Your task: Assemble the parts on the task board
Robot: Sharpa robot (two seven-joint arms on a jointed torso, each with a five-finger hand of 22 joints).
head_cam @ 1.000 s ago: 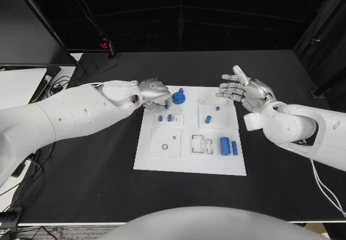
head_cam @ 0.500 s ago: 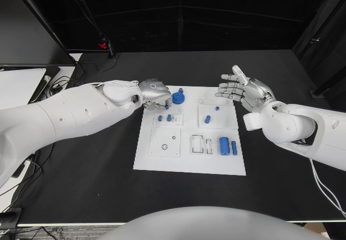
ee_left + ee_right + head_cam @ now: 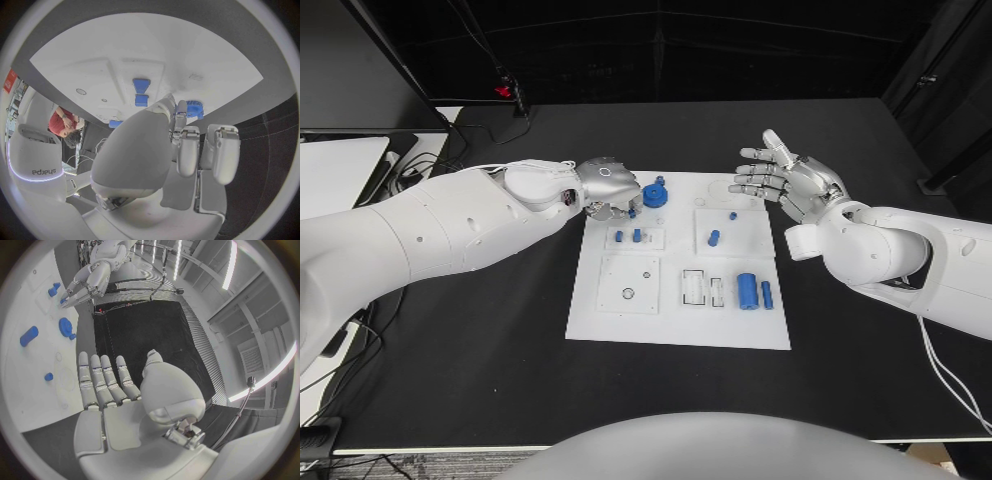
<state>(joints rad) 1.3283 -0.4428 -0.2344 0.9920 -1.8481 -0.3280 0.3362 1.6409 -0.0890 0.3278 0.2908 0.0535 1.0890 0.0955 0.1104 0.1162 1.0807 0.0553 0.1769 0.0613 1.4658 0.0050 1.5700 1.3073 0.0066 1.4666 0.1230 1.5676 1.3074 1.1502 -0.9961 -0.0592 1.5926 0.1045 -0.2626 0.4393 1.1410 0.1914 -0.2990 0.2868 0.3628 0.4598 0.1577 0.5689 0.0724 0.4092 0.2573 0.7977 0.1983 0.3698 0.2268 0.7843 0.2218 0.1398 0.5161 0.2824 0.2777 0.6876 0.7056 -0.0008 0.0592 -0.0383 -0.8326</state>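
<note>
Head view: left robot hand [image 3: 607, 187] sits at the far left corner of the task board [image 3: 678, 328], fingers curled down together close to a small blue peg [image 3: 632, 212] beside the blue gear [image 3: 655, 193]. Cannot tell whether it actually pinches the peg or only touches it. Left wrist view gives the same: fingers [image 3: 187, 150] pointing toward the gear [image 3: 194, 108], contact hidden by the palm. Right robot hand [image 3: 788, 180] hovers above the desk [image 3: 473, 350] just off the board's far right corner, fingers spread apart, holding nothing; right wrist view confirms an open palm [image 3: 125, 405].

Outward on the board: two small blue pegs [image 3: 629, 237] in a rectangular fixture, a short blue pin [image 3: 714, 238] and a tiny blue stud [image 3: 734, 215] on the right side, a larger blue cylinder [image 3: 747, 291] with a thin blue rod [image 3: 766, 294] next to it near the right edge, plus empty slotted fixtures [image 3: 704, 288].

Judgement: parts look like light, rigid plastic, smooth and likely slippery, easy to flick away. Best taken by fingertip pinch across the sides; the cylinder around its middle, the gear by its rim or hub.
</note>
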